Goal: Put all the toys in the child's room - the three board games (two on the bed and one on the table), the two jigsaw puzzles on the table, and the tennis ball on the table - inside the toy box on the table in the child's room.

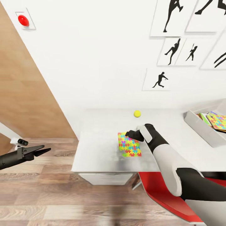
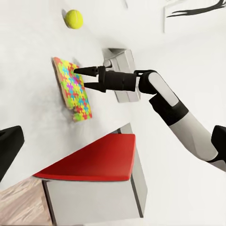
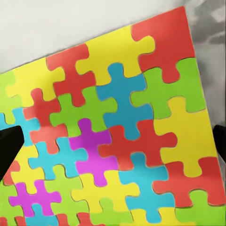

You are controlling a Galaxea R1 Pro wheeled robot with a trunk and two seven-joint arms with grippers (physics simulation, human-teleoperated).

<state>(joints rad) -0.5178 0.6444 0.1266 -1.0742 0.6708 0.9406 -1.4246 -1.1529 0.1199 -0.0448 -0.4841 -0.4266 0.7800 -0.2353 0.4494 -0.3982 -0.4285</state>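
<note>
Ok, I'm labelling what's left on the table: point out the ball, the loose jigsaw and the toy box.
ball (image 1: 137, 113), head view, its centre.
jigsaw (image 1: 131, 149), head view, its uncovered near half.
toy box (image 1: 201, 130), head view, its near grey wall.

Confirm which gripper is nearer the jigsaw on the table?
Right. The right gripper hovers over the jigsaw puzzle at its far edge, fingers spread. The left gripper is off the table, out over the floor to the left.
</note>
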